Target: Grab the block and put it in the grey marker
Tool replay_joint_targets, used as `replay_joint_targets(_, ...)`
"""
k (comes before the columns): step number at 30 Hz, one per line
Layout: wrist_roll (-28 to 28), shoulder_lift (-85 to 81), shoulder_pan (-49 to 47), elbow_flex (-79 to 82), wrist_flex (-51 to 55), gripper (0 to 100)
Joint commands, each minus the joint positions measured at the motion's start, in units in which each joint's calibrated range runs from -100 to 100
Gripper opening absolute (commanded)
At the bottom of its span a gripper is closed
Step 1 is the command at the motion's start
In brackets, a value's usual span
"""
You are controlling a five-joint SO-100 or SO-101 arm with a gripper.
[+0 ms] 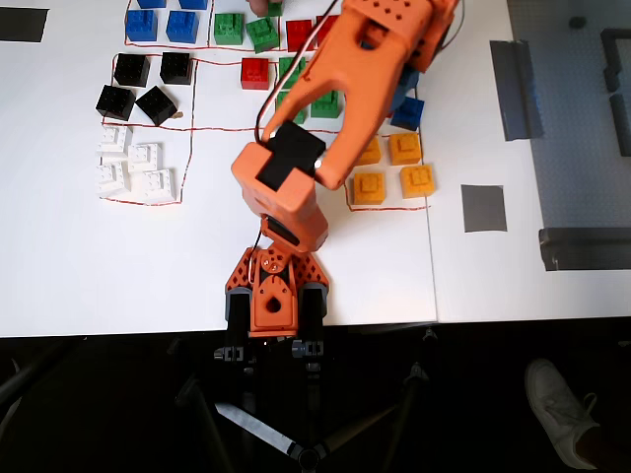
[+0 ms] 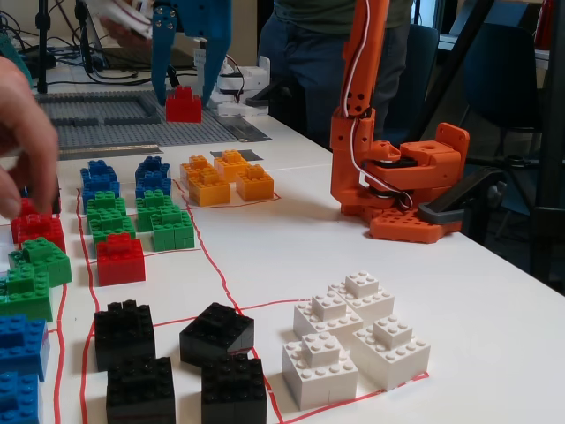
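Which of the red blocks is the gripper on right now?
The red block far back in the fixed view, between the fingers of the blue gripper over the table by the blue blocks. The other red blocks sit nearer, beside the green ones.

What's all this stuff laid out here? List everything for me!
black blocks: four, black, near the fixed view's camera
white blocks: four, white, beside the black ones
yellow blocks: four, yellow, near the arm's base
blue blocks: at least four, blue, far-left rows
green blocks: several, green, middle
red blocks: at least two, red, among the greens
grey markers: at least two, grey, bare
table: one, white
person's hand: one, touching a green block
arm: one, orange
gripper: one, blue, holding the block aloft
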Motion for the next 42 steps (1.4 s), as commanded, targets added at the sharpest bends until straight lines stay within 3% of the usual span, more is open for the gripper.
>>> replay_joint_targets(1,4.9,-5.2,8.7,-1.2,-2.8,3)
replay_joint_targets(19,22.6,9.0,35.7,-3.1,-18.0,3)
replay_joint_targets(42,27.0,28.7,41.4,-17.2,-26.9,3)
